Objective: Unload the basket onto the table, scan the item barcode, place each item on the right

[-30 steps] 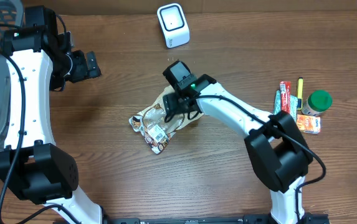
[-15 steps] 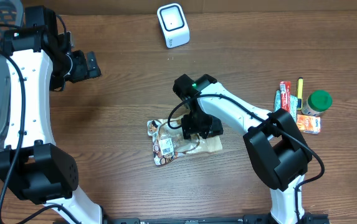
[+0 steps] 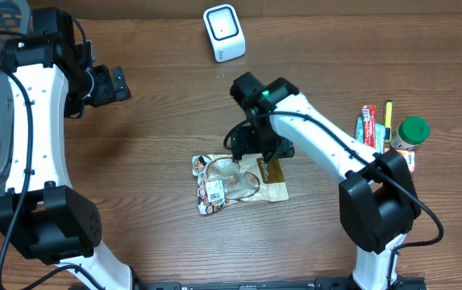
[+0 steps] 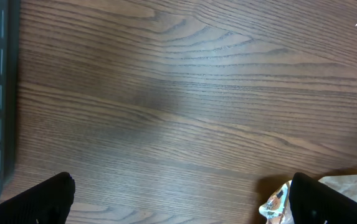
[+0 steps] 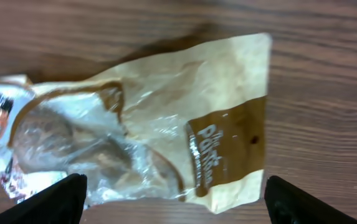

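While R gripper (image 3: 259,151) gapes, snack bag (image 3: 229,185) lies flat (label up).

Even light; soft shadows; slight blur

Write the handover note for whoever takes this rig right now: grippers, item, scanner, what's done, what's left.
Left gripper: open, empty, over the left part of the table, away from the item.
Right gripper: open, hovering just above the snack bag, not gripping it.
Snack bag: lying flat mid-table, with a white label near its left end facing up.
Scanner: at the table's far edge, well apart from the bag.
Done: bag shifted, turned and released; the bag lies free on the table.
Left: grasp the bag, present its label to the scanner, scan.
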